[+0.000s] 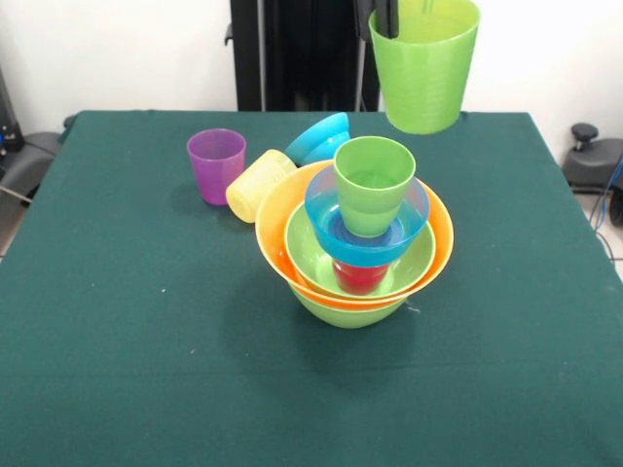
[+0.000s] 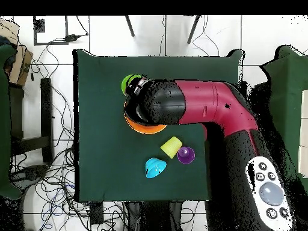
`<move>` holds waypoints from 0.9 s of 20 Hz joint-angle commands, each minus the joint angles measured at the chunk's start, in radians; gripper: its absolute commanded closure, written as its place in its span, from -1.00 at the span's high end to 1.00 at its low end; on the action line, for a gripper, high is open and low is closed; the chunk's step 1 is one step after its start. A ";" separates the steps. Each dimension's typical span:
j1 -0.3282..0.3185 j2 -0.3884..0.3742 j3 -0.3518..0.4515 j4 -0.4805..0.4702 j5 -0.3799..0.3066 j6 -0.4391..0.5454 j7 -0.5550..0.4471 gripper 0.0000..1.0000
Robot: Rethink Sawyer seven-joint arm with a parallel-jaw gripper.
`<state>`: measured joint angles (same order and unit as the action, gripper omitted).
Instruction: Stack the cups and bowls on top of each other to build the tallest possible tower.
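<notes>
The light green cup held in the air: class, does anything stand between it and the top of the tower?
Nothing visible does. The held light green cup hangs in the gripper, above and beside the tower. The tower's top is another light green cup, upright and open, with only clear air between the two.

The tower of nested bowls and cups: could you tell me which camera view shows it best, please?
The front view: the tower stands unobstructed, every layer visible up to the green cup on top. Overhead, the arm covers most of it; only an orange rim shows.
</notes>
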<state>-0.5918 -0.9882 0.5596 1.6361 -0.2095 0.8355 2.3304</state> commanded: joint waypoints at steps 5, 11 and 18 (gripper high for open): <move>-0.039 -0.017 0.078 0.025 -0.072 0.134 -0.314 -1.00; -0.046 0.029 0.089 -0.014 -0.102 0.137 -0.320 -1.00; -0.062 0.039 0.106 -0.025 -0.109 0.152 -0.335 -1.00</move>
<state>-0.6392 -0.9918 0.6179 1.6285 -0.2335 0.8618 2.3280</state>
